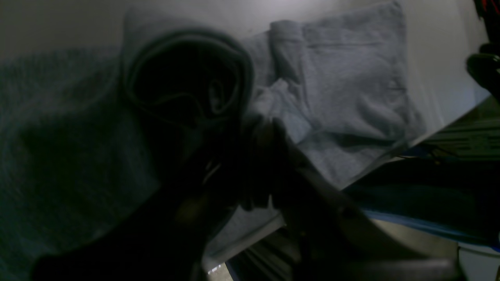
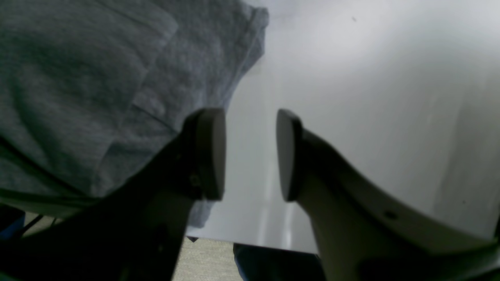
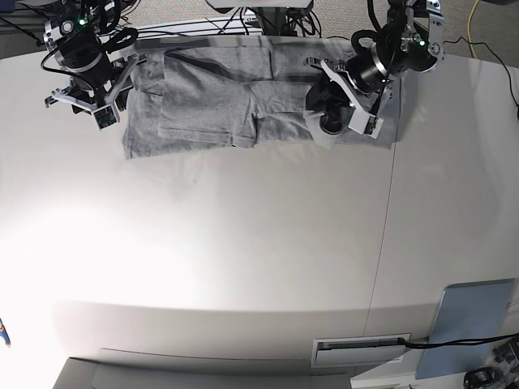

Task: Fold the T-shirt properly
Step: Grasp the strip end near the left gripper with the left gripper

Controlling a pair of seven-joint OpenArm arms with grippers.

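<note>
Bunched grey fold in left gripper [image 1: 218,156], T-shirt [image 3: 219,101] plain-side up, part-folded

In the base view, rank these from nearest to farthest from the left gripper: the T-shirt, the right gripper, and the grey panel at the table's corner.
1. T-shirt: under the left gripper.
2. Right gripper: across the shirt, far-left.
3. Grey panel: near-right corner.

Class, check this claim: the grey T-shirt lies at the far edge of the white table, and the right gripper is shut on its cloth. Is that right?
Not quite. The right gripper is open, its jaws parted over bare table beside the T-shirt, as the right wrist view shows. The rest stands.
</note>
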